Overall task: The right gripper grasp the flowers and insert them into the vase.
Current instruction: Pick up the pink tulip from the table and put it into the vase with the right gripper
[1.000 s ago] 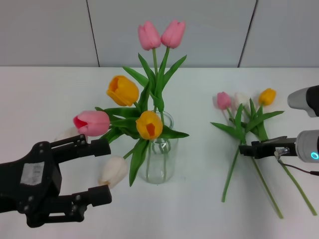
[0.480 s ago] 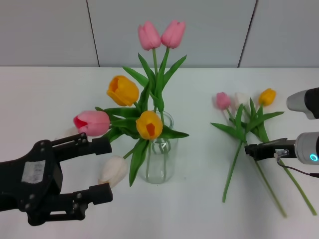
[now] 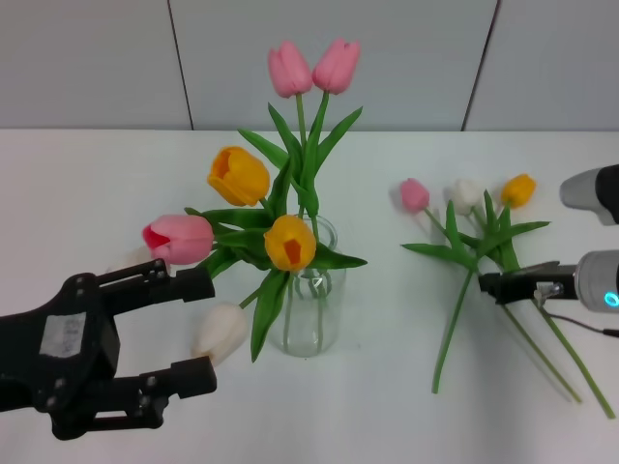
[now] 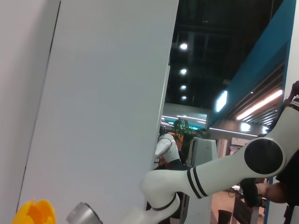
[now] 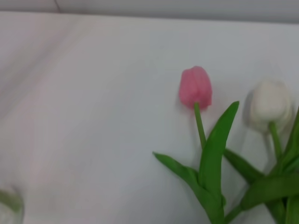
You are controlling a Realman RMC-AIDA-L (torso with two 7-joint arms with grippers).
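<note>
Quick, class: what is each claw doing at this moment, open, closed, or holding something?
Left claw: open, holding nothing, beside the vase.
Right claw: closed on the pink tulip at its stem.

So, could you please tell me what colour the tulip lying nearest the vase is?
Pink; the right wrist view shows it best.

We see the pink tulip [image 3: 415, 194] lying flat, its thin green stem running toward the right pincer [image 3: 486, 285], which pinches it. White [image 3: 468, 194] and orange [image 3: 519, 189] tulips lie just beside. The clear glass vase [image 3: 311, 309] stands upright, well apart, already holding tulips.
</note>
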